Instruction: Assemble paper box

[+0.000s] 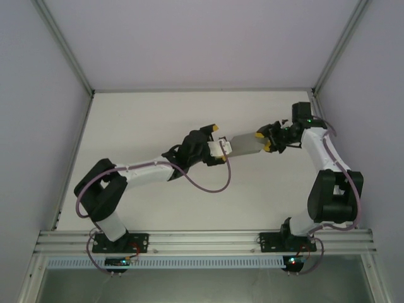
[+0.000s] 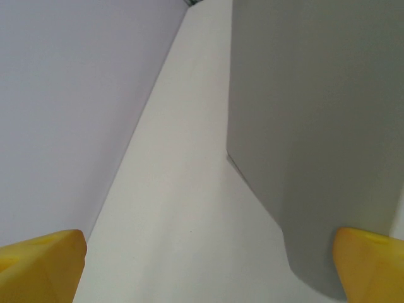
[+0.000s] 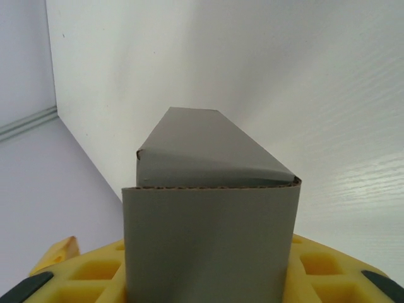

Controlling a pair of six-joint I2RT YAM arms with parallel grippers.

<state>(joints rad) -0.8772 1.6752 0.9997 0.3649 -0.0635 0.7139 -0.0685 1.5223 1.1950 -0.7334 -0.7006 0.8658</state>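
The right gripper (image 1: 266,140) clamps one end of the paper box (image 1: 245,144); the left gripper (image 1: 219,144) stands wide open (holding nothing). Better to centre it on the free end, then close slowly.

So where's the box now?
Top view: the paper box is near the table's middle, one end gripped by the right hand, the other at the open left hand.

text: none legible | labels: none | brands: none | numbers: none | signs: none
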